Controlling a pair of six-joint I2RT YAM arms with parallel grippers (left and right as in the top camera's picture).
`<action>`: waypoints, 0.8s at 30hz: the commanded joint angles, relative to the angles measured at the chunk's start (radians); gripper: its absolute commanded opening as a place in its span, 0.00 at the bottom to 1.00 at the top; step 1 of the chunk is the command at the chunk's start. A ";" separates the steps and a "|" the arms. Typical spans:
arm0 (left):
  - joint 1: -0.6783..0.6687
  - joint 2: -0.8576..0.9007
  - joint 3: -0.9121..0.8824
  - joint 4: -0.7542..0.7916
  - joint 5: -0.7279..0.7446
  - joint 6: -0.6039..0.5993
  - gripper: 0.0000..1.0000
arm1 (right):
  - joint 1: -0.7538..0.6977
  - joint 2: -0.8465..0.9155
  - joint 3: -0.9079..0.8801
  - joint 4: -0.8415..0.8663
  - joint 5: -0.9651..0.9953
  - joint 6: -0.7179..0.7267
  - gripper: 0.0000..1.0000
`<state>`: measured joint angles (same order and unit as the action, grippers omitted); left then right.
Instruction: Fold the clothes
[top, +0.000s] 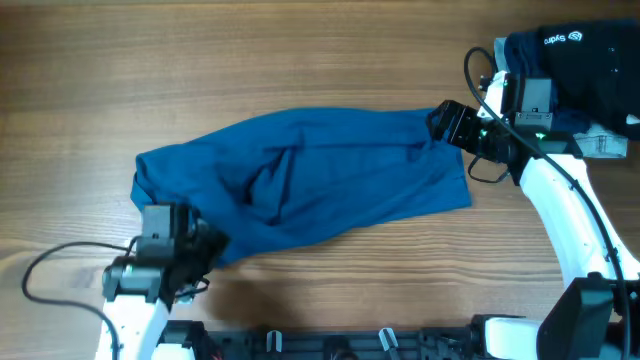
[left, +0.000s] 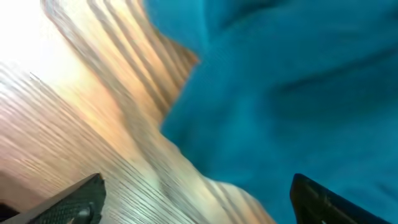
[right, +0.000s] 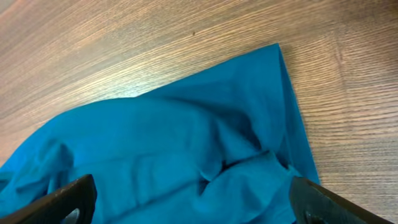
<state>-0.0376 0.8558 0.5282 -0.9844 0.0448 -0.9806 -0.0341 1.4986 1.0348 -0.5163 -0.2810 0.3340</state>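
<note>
Starting at the front edge of the counter (top: 300, 60), toward its front-left corner, the left gripper (top: 205, 248) sits at the near-left end of the clothes (top: 330, 180), with its tip over the fabric's front border. Left wrist view: its two fingers (left: 68, 202) stand wide apart at the lower corners of the view with nothing clamped between them. Blue fabric fills the upper right of that view and bare wood grain the left, and the whole view is blurred. A black cable (top: 40, 270) loops on the wood beside the left arm, close to the front-left corner.

Mid-counter: the clothes, one plain mid-blue garment, lie as a wrinkled, elongated mass running from the left side toward the right, with creases gathered near the middle.

Farther back, toward the right edge, the right gripper (top: 445, 122) is over the garment's far-right corner. Right wrist view: the jaws are spread, one at each lower corner, with bunched fabric lying between them and no cloth pinched. Whether the tips touch the fabric cannot be told.

Far-right corner: a dark navy garment (top: 585, 55) with a white logo lies behind the right arm, apart from the blue one
</note>
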 joint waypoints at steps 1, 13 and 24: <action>-0.005 0.132 -0.006 0.042 -0.121 0.058 0.95 | 0.000 0.001 0.004 0.004 -0.016 -0.020 0.99; -0.004 0.448 -0.006 0.297 -0.041 0.058 0.14 | 0.000 0.001 0.004 0.003 -0.016 -0.021 0.99; -0.005 0.068 0.233 -0.020 0.075 0.166 0.04 | 0.000 0.001 0.004 0.005 -0.013 -0.019 0.99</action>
<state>-0.0383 1.0576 0.6640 -0.8745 0.1013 -0.8417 -0.0341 1.4986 1.0348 -0.5175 -0.2810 0.3340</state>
